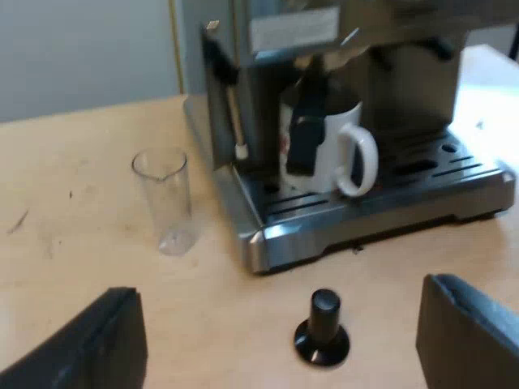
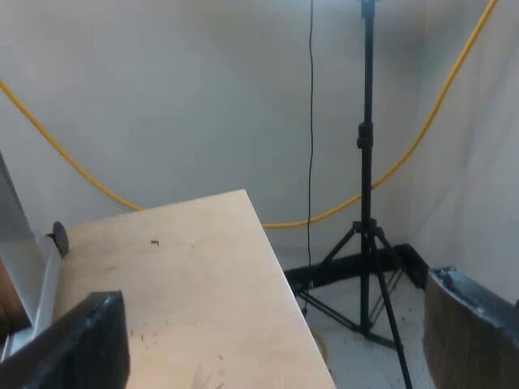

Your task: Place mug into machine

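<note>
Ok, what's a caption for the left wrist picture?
White mug on the espresso machine; measuring glass and black tamper on the table.

This looks like a lab or test room. 2 plain pale walls (image 2: 178, 97) meet at a corner, and a yellow cable (image 2: 81, 173) sags loosely across them, dipping behind the table (image 2: 186, 275). A black tripod stand (image 2: 366, 243) rises from the pale floor (image 2: 357, 356), with a thin black cord (image 2: 310, 121) hanging down the wall beside it. The table is light wood and carries 3 pieces of coffee gear set out like test pieces: an espresso machine (image 1: 389, 73), a measuring glass (image 1: 165, 198) and a tamper with a black knob (image 1: 323, 328).
</note>
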Controlling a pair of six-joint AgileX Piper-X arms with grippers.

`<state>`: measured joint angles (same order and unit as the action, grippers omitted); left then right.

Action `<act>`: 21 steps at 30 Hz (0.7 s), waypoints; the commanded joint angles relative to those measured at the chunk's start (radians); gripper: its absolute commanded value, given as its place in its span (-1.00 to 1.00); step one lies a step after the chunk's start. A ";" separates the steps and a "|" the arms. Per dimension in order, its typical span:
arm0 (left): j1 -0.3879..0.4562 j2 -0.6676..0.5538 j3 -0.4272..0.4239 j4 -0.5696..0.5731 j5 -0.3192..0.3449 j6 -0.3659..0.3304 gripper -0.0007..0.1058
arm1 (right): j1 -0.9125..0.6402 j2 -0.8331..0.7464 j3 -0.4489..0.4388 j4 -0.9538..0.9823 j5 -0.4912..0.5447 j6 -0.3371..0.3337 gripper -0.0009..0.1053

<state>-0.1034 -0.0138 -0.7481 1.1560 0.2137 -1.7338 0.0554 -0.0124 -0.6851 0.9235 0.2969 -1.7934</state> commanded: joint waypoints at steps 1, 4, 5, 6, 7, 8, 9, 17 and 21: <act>0.002 -0.140 0.054 -0.018 -0.018 -0.012 0.32 | -0.006 -0.040 0.030 0.001 -0.010 -0.006 0.43; 0.002 -0.140 0.116 -0.018 -0.018 -0.012 0.32 | -0.006 -0.040 0.064 0.001 -0.010 -0.004 0.43; 0.002 -0.138 0.138 -0.018 -0.018 -0.012 0.32 | -0.006 -0.040 0.077 0.001 -0.013 -0.004 0.43; 0.002 -0.138 0.145 -0.018 -0.018 -0.012 0.32 | -0.006 -0.040 0.083 0.001 -0.016 -0.001 0.43; 0.002 -0.138 0.163 -0.018 -0.018 -0.012 0.32 | -0.006 -0.040 0.092 0.001 -0.025 0.001 0.43; 0.002 -0.138 0.176 -0.018 -0.018 -0.012 0.32 | -0.006 -0.040 0.101 0.001 -0.033 0.001 0.43; 0.002 -0.138 0.184 -0.018 -0.018 -0.012 0.32 | -0.006 -0.040 0.104 0.001 -0.036 0.001 0.43; 0.002 -0.138 0.198 -0.097 -0.016 -0.012 0.32 | -0.006 -0.040 0.152 0.002 -0.053 0.001 0.43; 0.002 -0.138 0.198 -0.153 -0.016 -0.012 0.32 | -0.006 -0.040 0.167 0.009 -0.053 0.001 0.43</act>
<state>-0.1034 -0.0138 -0.5477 1.0227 0.2067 -1.7338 0.0554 -0.0124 -0.5147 0.9314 0.2538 -1.7912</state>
